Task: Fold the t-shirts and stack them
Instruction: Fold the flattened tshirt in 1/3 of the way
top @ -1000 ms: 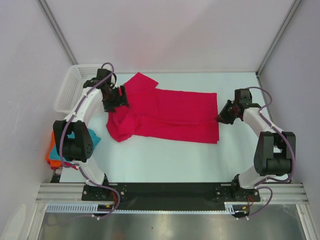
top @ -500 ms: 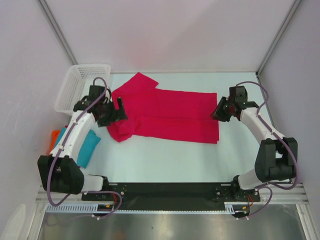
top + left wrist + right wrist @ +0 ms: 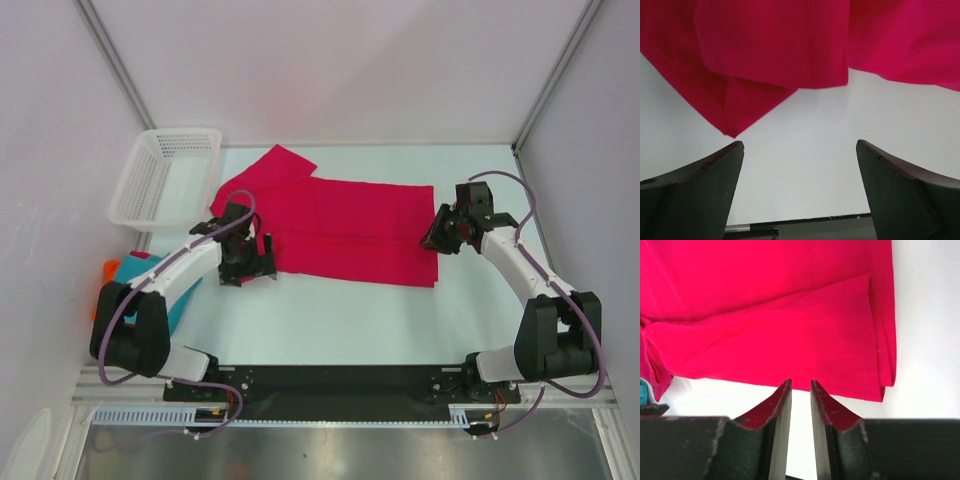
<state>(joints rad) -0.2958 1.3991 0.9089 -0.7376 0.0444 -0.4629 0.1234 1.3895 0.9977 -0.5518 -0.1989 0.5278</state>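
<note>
The large crimson-pink t-shirt (image 3: 350,225) lies spread across the table, folded lengthwise, with one sleeve pointing to the back left. My left gripper (image 3: 256,266) hovers low at its front left corner, jaws wide open and empty; in the left wrist view (image 3: 800,150) the shirt (image 3: 770,45) hangs just ahead of the fingertips. My right gripper (image 3: 436,232) is at the shirt's right edge, jaws almost together and holding nothing (image 3: 798,385); the shirt's folded hem (image 3: 790,345) lies just beyond them. The teal t-shirt (image 3: 178,300) and orange t-shirt (image 3: 107,272) lie bunched at the left edge.
A white mesh basket (image 3: 170,175) stands at the back left corner. White walls close in the table on three sides. A black rail (image 3: 330,380) runs along the near edge between the arm bases.
My left arm has swung from the shirt's back left, near the basket, forward to its front left corner. My right gripper has shifted slightly along the shirt's right edge.
</note>
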